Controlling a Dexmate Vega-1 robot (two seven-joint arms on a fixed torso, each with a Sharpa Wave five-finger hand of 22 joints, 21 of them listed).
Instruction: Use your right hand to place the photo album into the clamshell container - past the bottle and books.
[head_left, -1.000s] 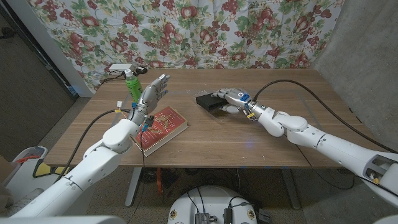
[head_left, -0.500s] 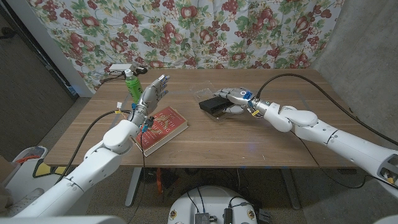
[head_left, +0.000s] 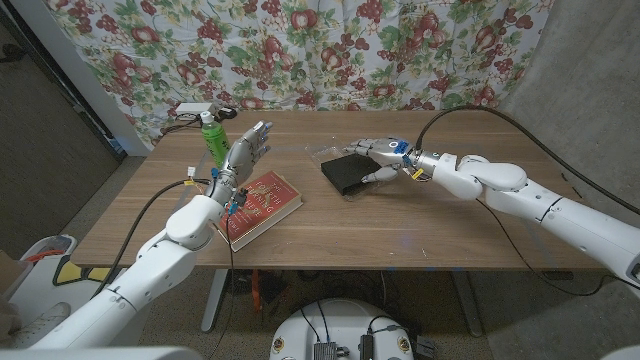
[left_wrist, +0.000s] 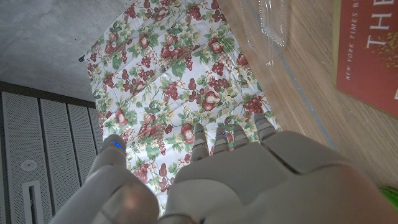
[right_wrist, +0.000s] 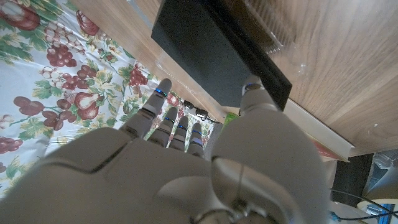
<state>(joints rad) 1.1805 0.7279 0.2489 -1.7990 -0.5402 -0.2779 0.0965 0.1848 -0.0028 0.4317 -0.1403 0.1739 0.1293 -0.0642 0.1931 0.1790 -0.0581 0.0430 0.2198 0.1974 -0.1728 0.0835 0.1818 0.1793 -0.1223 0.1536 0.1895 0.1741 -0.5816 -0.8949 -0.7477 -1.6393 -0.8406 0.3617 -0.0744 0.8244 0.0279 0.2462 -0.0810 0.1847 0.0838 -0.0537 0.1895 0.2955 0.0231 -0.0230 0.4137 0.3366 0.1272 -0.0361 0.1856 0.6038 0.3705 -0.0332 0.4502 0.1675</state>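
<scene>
Green bottle (head_left: 211, 136) sits at your ten o'clock, red book (head_left: 262, 201) below it. Your left robot hand (head_left: 245, 155) hangs released. Black photo album (head_left: 349, 172), stiff and slick, lies in the clear clamshell container (head_left: 340, 152); right robot hand (head_left: 382, 158) looks released beside its edge.

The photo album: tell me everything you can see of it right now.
The black rectangular photo album is a flat, matte slab with plain covers and no visible print. It lies in the clear plastic clamshell container, mid-table, beyond the red hardcover book. The right robot hand is at its right edge, thumb on that edge and fingers above the cover; whether it grips is unclear. The right wrist view shows its dark side edge.
</scene>
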